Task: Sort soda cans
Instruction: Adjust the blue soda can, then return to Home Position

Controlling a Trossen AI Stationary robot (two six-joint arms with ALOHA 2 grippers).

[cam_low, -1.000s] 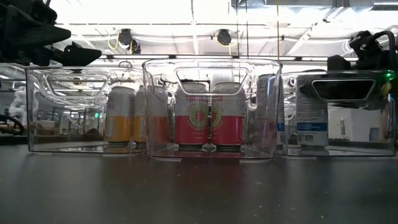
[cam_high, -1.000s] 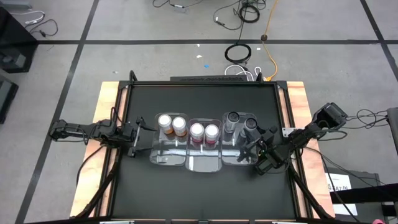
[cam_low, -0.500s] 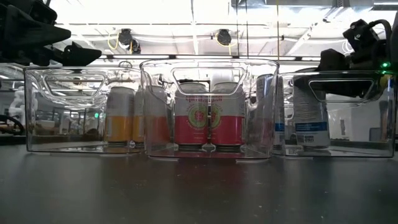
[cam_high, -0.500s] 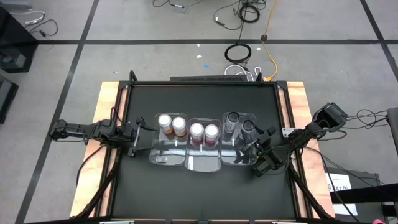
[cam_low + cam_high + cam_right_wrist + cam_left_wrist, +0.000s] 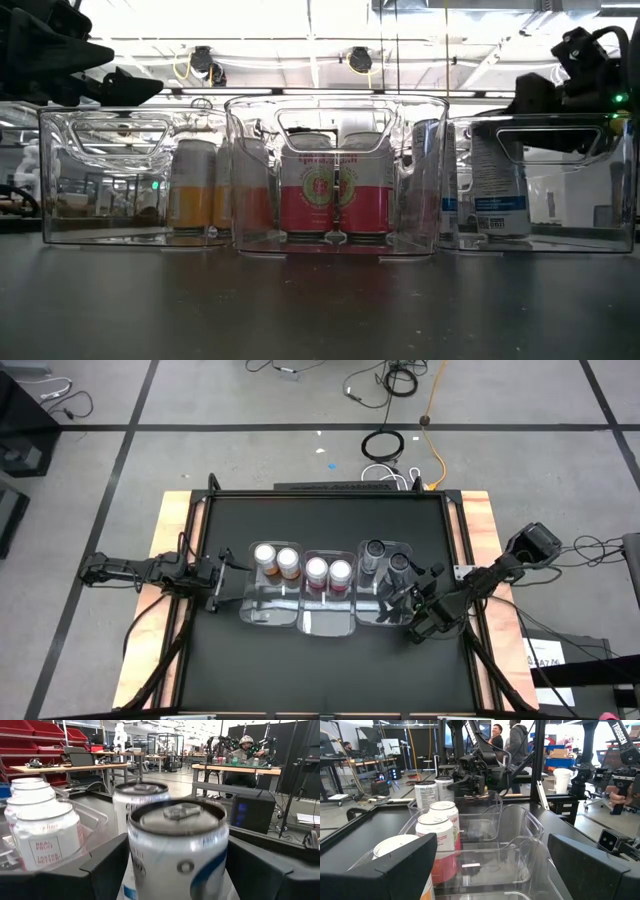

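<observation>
Jaws of the right gripper [image 5: 412, 600] stand spread on either side of the nearer grey can [image 5: 182, 855], which fills the gap between them in the right wrist view without any clear sign of contact; I judge the can released, or about to be, not pinched. That can stands dead ahead of the jaws, upright, its long axis vertical and its top facing up, so any retreat should run straight back along the line of the arm, away from the can, without sweeping sideways into it.

On the black surface [image 5: 330, 660] 3 clear bins sit side by side: the left bin [image 5: 262, 612], the middle bin [image 5: 328, 622] and the right bin [image 5: 378, 618]. The left one holds the 2 orange cans [image 5: 277, 558], the middle one the 2 red cans [image 5: 328, 571], and the right one both grey cans, the second grey can [image 5: 374, 550] standing just behind the first. All 6 stand upright, tops up, each pair touching or nearly so.

By colour the sorting looks finished; clearing the right arm from the right bin seems to be what remains.

Over at the left edge of the surface, the left gripper [image 5: 215, 582] waits just outside the left bin, its jaws wide apart and empty, well apart from the grey cans. The right arm is plainly the nearer one.
</observation>
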